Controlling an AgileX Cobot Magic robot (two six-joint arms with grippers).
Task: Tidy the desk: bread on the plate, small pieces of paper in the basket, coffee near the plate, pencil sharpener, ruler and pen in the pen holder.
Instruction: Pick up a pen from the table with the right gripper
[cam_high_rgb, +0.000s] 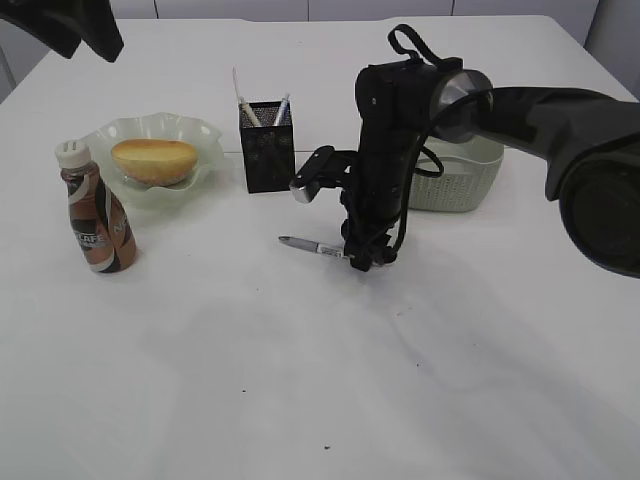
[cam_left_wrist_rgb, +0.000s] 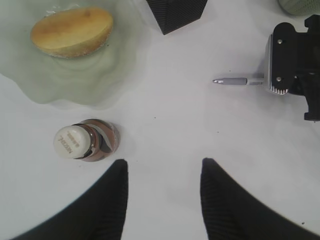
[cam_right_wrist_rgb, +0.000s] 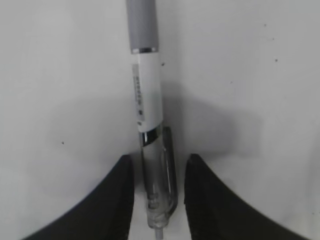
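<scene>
Already, in the exterior view, you are seeing most of the tidying done: the bread is sitting on the plate, the coffee is standing just beside that plate, and the holder is carrying two slim items whose kind you cannot tell. No loose paper is showing on the bench; whether any is lying in the basket is hidden. One pen is lying flat in front of the holder. Your right arm is reaching in from the right, wrist bent steeply down, its right tool low at the pen's rear end. Your left arm is showing only as a dark shape at the top left corner.

From the left wrist, the left tool is hanging released, holding nothing, high above bare bench, close to the coffee.

From the right wrist, the right tool is straddling the pen, fingers close on either side of the clear barrel; you cannot tell whether they are pinching yet.
</scene>
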